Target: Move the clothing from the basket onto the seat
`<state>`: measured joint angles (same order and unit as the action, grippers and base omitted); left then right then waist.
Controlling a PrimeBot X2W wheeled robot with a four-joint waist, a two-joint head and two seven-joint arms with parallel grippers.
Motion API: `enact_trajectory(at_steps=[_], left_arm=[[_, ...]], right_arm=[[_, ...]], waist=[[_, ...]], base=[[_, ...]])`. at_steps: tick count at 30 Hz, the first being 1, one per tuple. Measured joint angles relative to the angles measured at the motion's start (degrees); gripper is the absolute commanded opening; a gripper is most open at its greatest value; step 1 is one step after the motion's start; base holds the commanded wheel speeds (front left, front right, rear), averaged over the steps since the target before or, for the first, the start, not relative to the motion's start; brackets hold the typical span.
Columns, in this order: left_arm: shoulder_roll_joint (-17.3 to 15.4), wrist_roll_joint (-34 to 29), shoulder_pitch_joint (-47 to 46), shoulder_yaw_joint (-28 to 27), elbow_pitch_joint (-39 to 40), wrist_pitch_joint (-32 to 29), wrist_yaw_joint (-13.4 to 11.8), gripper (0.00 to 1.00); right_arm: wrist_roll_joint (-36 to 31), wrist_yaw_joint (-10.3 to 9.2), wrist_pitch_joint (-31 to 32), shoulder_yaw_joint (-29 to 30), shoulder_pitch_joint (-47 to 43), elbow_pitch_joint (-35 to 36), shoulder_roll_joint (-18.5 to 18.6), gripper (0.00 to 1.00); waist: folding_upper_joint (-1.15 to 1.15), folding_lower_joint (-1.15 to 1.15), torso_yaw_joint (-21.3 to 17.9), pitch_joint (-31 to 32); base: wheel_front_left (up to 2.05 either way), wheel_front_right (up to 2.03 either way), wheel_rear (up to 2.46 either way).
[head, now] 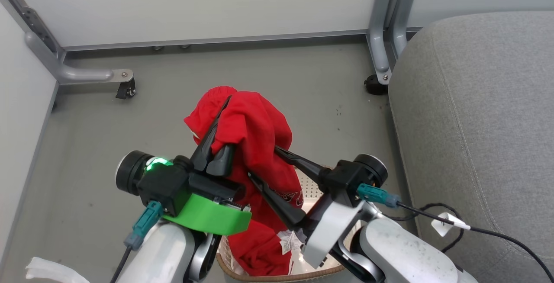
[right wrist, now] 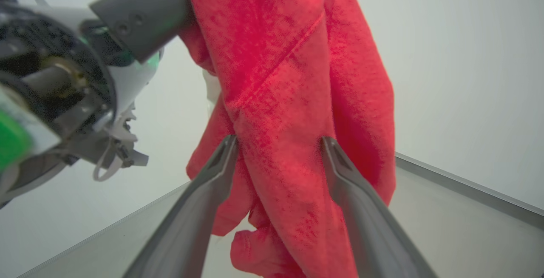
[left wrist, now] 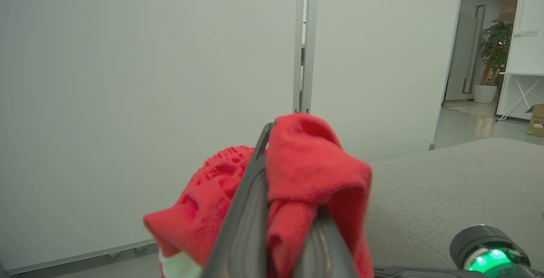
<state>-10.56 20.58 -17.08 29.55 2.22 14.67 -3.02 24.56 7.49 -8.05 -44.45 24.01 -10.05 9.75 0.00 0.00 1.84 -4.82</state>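
Basket (head: 310, 187) mostly behind hanging clothing (head: 259, 131)

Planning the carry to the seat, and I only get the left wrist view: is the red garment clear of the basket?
Observer: Not visibly. In the head view the red garment hangs from the shut left gripper, and red cloth runs on down into the cream basket. Whether that is one piece or several, I cannot tell.
Operator: And the right gripper, is it helping?
Observer: The right gripper is open. In the right wrist view its fingers stand on either side of the hanging cloth, below the left gripper's hold.
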Motion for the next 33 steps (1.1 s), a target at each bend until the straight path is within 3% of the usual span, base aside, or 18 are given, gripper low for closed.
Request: enact_trajectory(at_steps=[7, 9, 30, 31, 32, 33], left_arm=[[0.2, 0.0, -0.1, 0.8, -0.2, 0.0, 0.3, 0.0], [0.2, 0.0, -0.2, 0.9, -0.3, 0.0, 0.3, 0.0], [0.1, 0.8, -0.4, 1.5, -0.8, -0.8, -0.3, 0.0], [0.1, 1.1, -0.4, 1.5, -0.8, -0.9, -0.4, 0.21], [0.1, 1.1, -0.4, 1.4, -0.8, -1.1, -0.5, 0.66], [0.1, 1.1, -0.4, 1.2, -0.7, -1.1, -0.9, 1.0]], right_arm=[[3.2, 0.0, -1.6, -5.4, 6.3, -5.3, -1.7, 1.0], [4.2, 0.0, -1.9, -6.4, 7.3, -6.7, -2.0, 0.0], [8.2, 0.0, -5.2, -10.2, 11.5, -11.7, -2.2, 0.0], [8.3, 0.0, -5.2, -10.2, 11.5, -11.8, -2.2, 0.0], [8.5, 0.0, -5.3, -10.2, 11.6, -11.9, -2.1, 0.0], [8.5, 0.0, -5.4, -10.2, 11.7, -12.0, -2.1, 0.0]], waist=[[0.0, 0.0, 0.2, -0.3], [0.0, 0.0, 0.3, -0.3], [0.0, 0.0, 0.3, 0.0], [0.0, 0.0, 0.3, 0.0], [0.0, 0.0, 0.3, 0.1], [0.0, 0.0, 0.3, 0.1]], base=[[0.0, 0.0, 0.0], [0.0, 0.0, 0.0], [0.0, 0.0, 0.0], [0.0, 0.0, 0.0], [0.0, 0.0, 0.0], [0.0, 0.0, 0.0]])
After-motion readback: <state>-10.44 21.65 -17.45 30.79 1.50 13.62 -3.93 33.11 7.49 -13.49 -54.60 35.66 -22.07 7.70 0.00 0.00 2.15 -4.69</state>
